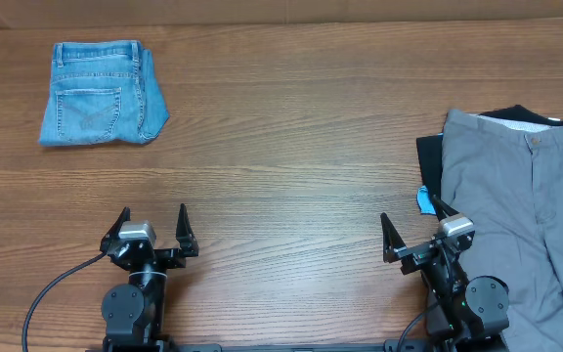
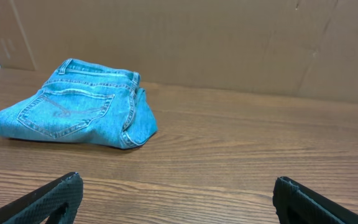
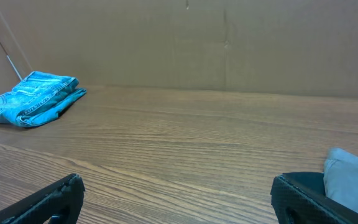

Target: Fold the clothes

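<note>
At the right edge of the tabletop, found the grey shorts spread open and flat, waistband button toward the far side, lying over a black garment and running off the frame to the right and below. Saw no fold in them; judged the task not yet begun, with every fold left to make, probably starting with one leg brought over the other. Noted the left tool near the front edge, fingers wide apart and holding nothing, well apart from the shorts. Noted the right tool likewise spread and empty, just beside the shorts' left hem, one finger over or against the cloth; could not tell which. Found small light-blue denim shorts already folded at the far left corner, no part of this job. Could not see the grey shorts' right leg or lower hems, cut off in the overhead view; caught only a grey corner of them low in the right wrist view. Could not identify a small blue scrap at the black garment's edge, nor gauge the extent of black cloth hidden under the grey.
</note>
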Tool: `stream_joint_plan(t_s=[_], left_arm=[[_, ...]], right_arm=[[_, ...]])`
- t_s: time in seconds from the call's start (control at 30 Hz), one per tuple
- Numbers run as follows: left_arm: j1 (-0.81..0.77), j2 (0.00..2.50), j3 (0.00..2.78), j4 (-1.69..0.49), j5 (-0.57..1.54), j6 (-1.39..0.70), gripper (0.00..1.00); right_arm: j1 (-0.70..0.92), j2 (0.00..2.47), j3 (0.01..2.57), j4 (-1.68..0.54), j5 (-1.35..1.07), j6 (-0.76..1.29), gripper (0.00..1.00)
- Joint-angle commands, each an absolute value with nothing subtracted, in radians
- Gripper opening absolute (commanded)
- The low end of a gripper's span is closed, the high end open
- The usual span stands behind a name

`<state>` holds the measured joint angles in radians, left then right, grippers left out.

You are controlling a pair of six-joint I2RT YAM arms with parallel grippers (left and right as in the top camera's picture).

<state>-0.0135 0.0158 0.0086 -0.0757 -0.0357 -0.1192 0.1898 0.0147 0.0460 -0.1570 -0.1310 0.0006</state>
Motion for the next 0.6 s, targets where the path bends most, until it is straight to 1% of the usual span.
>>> stream_joint_plan(t_s=[0.0, 0.37, 0.47, 0.57], left_arm=[[-0.02, 0.006, 0.005, -0.073, -0.051, -0.093, 1.0], [-0.02, 0.006, 0.005, -0.066, -0.037, -0.093, 1.0], [-0.02, 0.006, 0.006, -0.025, 0.05, -0.093, 1.0], [-0.02, 0.006, 0.03, 0.052, 0.172, -0.098, 1.0]], right_arm=[[0.187, 0.003, 0.044, -0.15, -0.135, 0.004, 1.0], [0.187, 0.003, 0.044, -0.146, -0.142, 0.006, 1.0], [0.187, 0.003, 0.049, -0.096, -0.17, 0.027, 1.0], [0.187, 0.003, 0.077, -0.034, -0.17, 0.133, 1.0]])
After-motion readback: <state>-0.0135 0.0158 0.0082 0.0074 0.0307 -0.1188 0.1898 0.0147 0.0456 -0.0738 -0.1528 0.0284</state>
